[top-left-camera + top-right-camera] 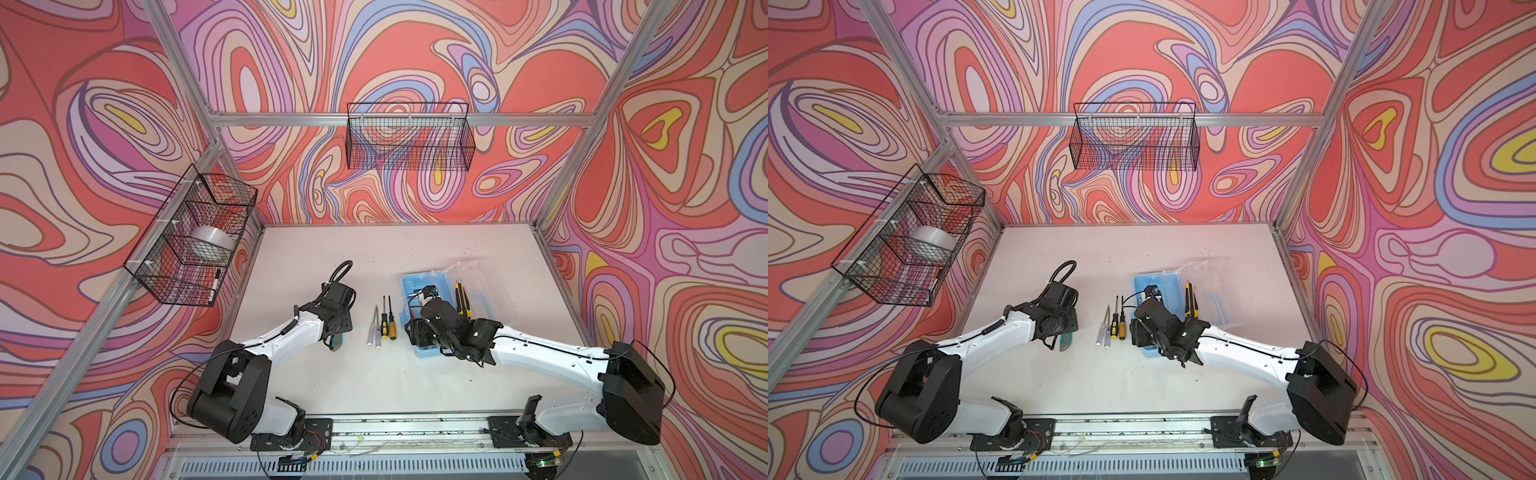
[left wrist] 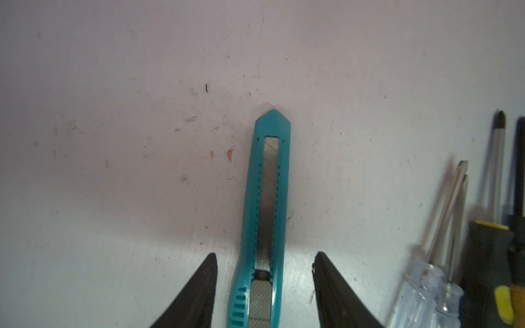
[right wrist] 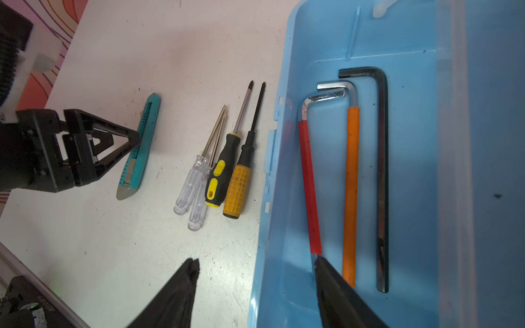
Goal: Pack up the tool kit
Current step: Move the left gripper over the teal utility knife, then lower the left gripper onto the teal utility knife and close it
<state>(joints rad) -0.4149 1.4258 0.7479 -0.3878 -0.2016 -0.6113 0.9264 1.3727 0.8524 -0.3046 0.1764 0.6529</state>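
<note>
The tool kit is a light-blue box [image 1: 415, 286] [image 1: 1144, 282] [image 3: 412, 34] with its clear lid [image 1: 486, 286] swung open to the right. Inside lie a red-sleeved hex key [image 3: 309, 184], an orange-sleeved one [image 3: 351, 184] and a black one [image 3: 382, 170]. My right gripper [image 3: 255, 259] is open and straddles the box's left wall, one finger over the table, the other inside by the red key. A teal utility knife [image 2: 268, 198] [image 3: 142, 142] lies flat on the table. My left gripper [image 2: 265, 255] is open around it, both fingers clear of it. Several screwdrivers [image 1: 384, 322] [image 3: 221, 167] lie between knife and box.
Yellow-and-black utility knives [image 1: 460, 297] [image 1: 1191, 301] lie between the box and its lid. A black wire basket [image 1: 409, 137] hangs on the back wall. Another basket [image 1: 195, 237] on the left wall holds a tape roll [image 1: 212, 241] and a marker [image 1: 215, 284].
</note>
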